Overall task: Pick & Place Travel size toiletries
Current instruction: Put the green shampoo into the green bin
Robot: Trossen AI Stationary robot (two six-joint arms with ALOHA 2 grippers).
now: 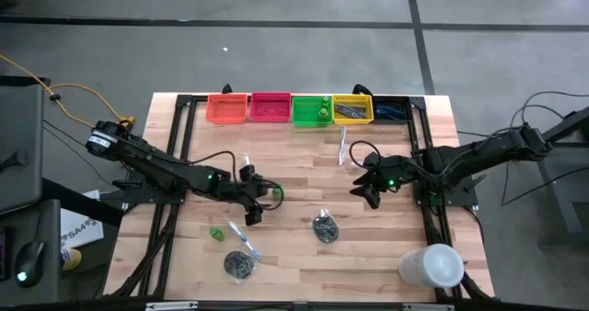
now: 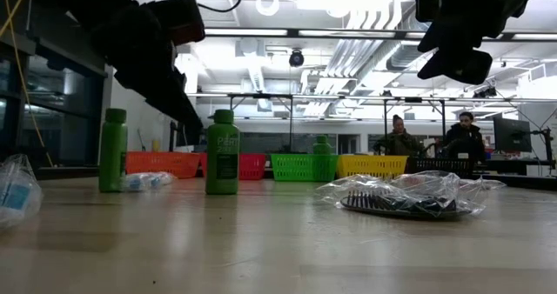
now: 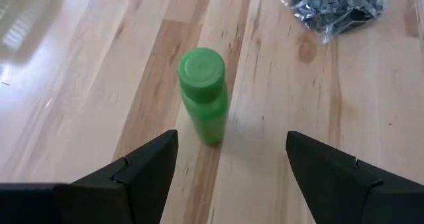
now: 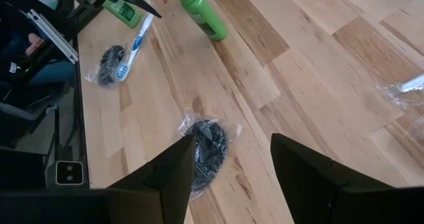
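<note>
Left wrist view: left claw (image 3: 228, 168) hovers open over an upright green bottle (image 3: 203, 95); right claw (image 4: 232, 168) waits open.

floor: grey concrete (image 1: 276, 53) | ceiling: bright strip lights (image 2: 365, 33) | background: 2 seated people (image 2: 431, 142)

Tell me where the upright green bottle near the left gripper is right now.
In the high view, the green bottle stands upright left of the table's middle, just ahead of the open left gripper; the nearest bagged dark bundle lies to its right.
</note>
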